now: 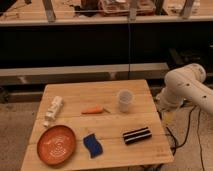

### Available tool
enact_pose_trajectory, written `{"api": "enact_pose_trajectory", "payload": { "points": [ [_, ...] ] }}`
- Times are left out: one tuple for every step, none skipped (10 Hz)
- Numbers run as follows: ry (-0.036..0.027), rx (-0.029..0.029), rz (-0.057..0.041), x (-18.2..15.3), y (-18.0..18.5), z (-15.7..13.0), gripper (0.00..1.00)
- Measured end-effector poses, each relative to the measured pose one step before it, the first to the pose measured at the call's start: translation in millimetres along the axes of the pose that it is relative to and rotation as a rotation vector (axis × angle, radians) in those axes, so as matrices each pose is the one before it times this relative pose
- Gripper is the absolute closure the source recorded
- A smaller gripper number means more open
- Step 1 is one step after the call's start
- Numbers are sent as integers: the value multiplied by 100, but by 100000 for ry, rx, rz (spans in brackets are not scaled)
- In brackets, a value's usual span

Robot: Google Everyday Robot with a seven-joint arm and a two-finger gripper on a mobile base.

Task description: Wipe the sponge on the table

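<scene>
Sponge [92, 145]: dark blue, wavy-edged, flat on the table [107, 92] close to the front edge, just right of the orange plate [56, 145] and apart from it. Open wood between sponge and the black block with white stripes [137, 135] to its right; more open planks across the table's far strip and down the right side beyond the block. Left edge taken up by a white blocky object [53, 110], lying lengthwise. Mid-table, a small orange item [93, 110], possibly a carrot, on its side.

Plate near the front-left corner, its pale ringed face showing whole. Clear cup [124, 100] upright right of centre; contents not discernible.

White arm [184, 86] off the table's right side, bulky joints bent just beyond the far-right corner, over no object. Gripper's state cannot be told.
</scene>
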Motion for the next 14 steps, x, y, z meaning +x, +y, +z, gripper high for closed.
{"api": "enact_pose_trajectory", "payload": {
  "points": [
    [-3,1,-1,-1,1,-1,20],
    [30,-15,-125,-70,54,15,20],
    [-22,82,-796,-325,129,-57,20],
    [-214,166,-2615,-1338,163,-100,20],
    [-331,-112,-2949,-1845,148,-54,20],
    [-149,23,-1838,-1063,34,-5,20],
    [153,-91,-1408,-545,144,74,20],
    [-319,121,-1073,-486,119,95,20],
    [-257,32,-402,-368,160,87,20],
    [-42,223,-932,-702,12,71,20],
    [-1112,-185,-2043,-1865,174,82,20],
    [-513,-136,-1941,-1194,57,41,20],
    [-437,-75,-2170,-1059,-1,61,20],
    [-495,-137,-2573,-773,155,-45,20]
  ]
}}
